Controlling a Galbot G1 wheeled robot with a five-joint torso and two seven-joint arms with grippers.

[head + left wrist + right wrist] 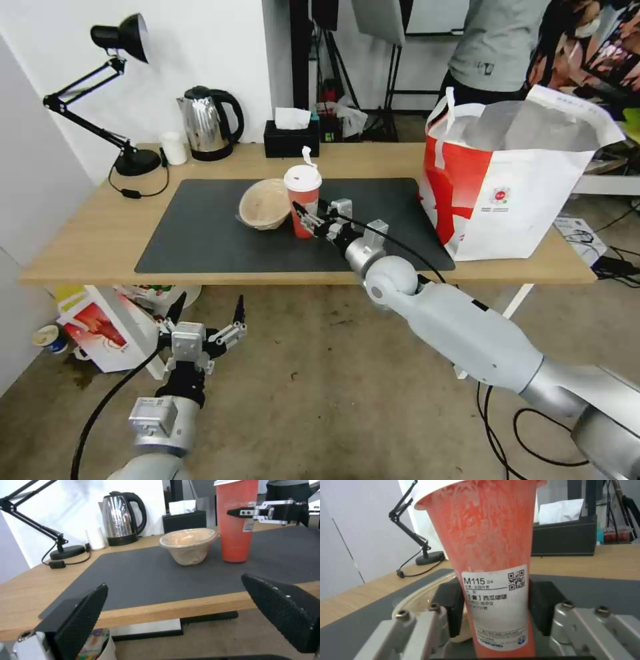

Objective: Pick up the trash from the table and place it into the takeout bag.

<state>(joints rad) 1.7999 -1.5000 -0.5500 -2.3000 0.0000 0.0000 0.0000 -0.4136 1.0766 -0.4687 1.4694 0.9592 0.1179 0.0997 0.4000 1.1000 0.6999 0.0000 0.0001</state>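
The right gripper has its two black pads closed against the sides of the tall red plastic cup with a white lid, which stands upright on the large dark grey rectangular mat. Just beside the cup, a beige pulp bowl lies tilted on the same mat. Well apart from the cup, the large white takeout bag with a red panel stands open on the light-wood table. The left gripper hangs spread wide and empty in front of the table's front edge.
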